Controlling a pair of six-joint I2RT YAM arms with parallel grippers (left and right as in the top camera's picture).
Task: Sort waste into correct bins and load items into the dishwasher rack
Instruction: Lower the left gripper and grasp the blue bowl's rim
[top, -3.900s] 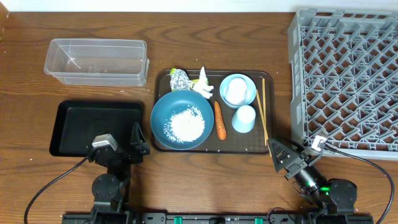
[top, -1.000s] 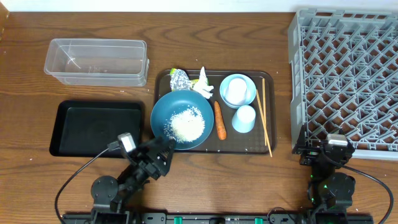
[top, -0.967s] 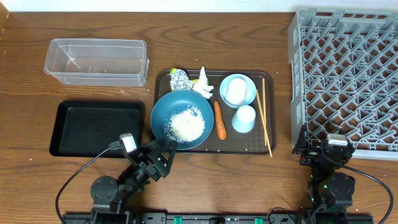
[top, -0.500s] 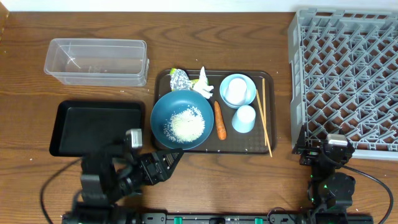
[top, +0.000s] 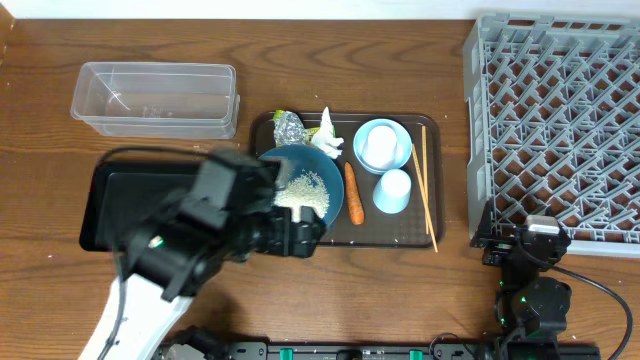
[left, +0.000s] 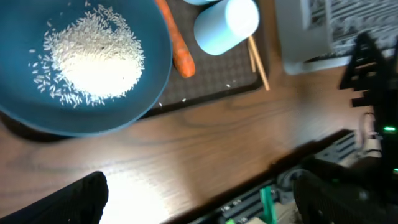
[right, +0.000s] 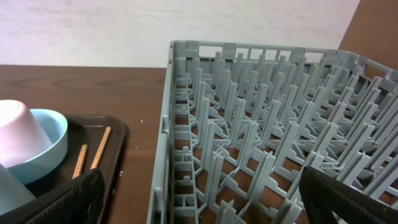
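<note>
- The left gripper (top: 300, 235) hovers over the near rim of the large round dark blue plate (top: 325, 168). The overhead view shows it blurred. In the left wrist view its two dark fingers sit far apart at the bottom corners, spread wide with nothing between them.
- From that gripper the plate lies just to the far side, and bare wooden table (left: 205, 149) fills the view directly beneath.
- The plate is round, so no long axis governs the approach. The near rim is the closest edge to grip.
- The plate rests on the left half of the dark brown serving tray (top: 400, 232). It is a shallow glossy dish with a loose heap of white rice grains (top: 303, 190) piled around its centre.
- The small orange carrot (top: 353, 193) lies just right of the plate, its long axis running near to far.
- The shallow black rectangular tray (top: 110, 200) sits left of the plate, partly hidden under the left arm. The clear plastic rectangular tub (top: 155, 98) stands farther away on the left.
- The left arm is much the nearer to the plate and probably takes it, tipping the rice into a bin.
- The right gripper (top: 527, 238) rests by the near left corner of the large grey lattice dishwasher rack (top: 560, 120). Its fingers are parted and hold nothing.
</note>
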